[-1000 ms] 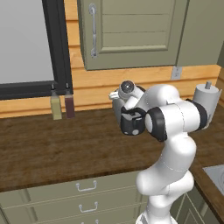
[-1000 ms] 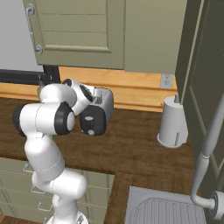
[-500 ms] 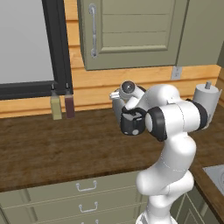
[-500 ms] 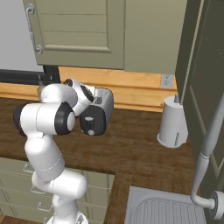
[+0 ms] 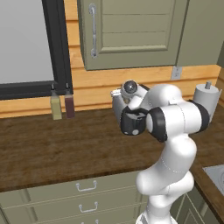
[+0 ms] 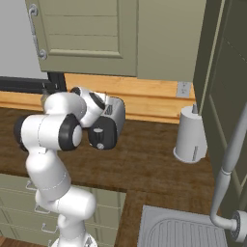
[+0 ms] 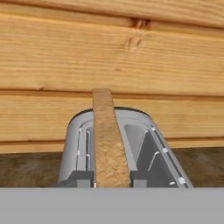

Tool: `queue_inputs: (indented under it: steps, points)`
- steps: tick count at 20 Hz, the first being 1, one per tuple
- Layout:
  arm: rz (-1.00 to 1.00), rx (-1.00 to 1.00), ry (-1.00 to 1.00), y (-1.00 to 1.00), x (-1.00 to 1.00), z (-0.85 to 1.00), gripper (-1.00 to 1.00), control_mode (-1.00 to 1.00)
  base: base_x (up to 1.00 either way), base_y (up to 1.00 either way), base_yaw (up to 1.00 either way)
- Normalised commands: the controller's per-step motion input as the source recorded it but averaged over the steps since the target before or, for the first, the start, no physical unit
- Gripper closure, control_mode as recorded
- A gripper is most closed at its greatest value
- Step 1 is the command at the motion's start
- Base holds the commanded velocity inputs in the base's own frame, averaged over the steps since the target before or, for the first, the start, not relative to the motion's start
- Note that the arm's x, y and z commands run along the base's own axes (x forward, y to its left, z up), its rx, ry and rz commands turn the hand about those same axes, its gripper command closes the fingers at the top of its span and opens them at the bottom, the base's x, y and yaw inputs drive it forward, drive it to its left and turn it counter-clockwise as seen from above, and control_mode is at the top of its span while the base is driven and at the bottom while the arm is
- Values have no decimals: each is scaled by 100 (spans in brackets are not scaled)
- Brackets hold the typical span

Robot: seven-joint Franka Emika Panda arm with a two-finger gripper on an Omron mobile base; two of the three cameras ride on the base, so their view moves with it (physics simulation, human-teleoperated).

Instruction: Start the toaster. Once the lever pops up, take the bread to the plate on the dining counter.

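Observation:
The silver-grey toaster [image 7: 146,133] stands on the dark wooden worktop [image 5: 65,148] against the wood-plank wall, partly hidden behind my arm in the base views [image 6: 117,112]. The bread [image 7: 107,140], a thin tan slice, stands upright out of the toaster's left slot. My gripper [image 7: 109,179] sits right above the toaster, its two dark fingertips [image 7: 81,178] pressed to either face of the slice, shut on it. The right slot is empty. The lever shows on the toaster's black front end. The plate and the dining counter are out of view.
A white paper-towel roll [image 6: 190,135] stands right of the toaster. Two bottles [image 5: 62,106] stand by the wall to the left. Wall cabinets [image 5: 131,30] hang overhead. A sink [image 6: 183,226] lies at the right.

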Motion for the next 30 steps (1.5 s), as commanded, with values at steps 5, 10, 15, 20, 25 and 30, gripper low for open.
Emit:
queue_inputs:
  steps: [5,10,15,20,25,30]
  points:
    - [0,0,-8,0,-12,4,100,-100,0,0,0]
    - [0,1,-3,0,-4,19,100,-100,0,0,0]
    - [0,4,0,6,0,26,100,-100,0,0,0]
    - [0,7,-1,6,0,43,100,-100,0,0,0]
    - [0,3,0,0,-3,39,100,-100,0,0,0]
    - [0,1,0,2,0,36,100,-100,0,0,0]
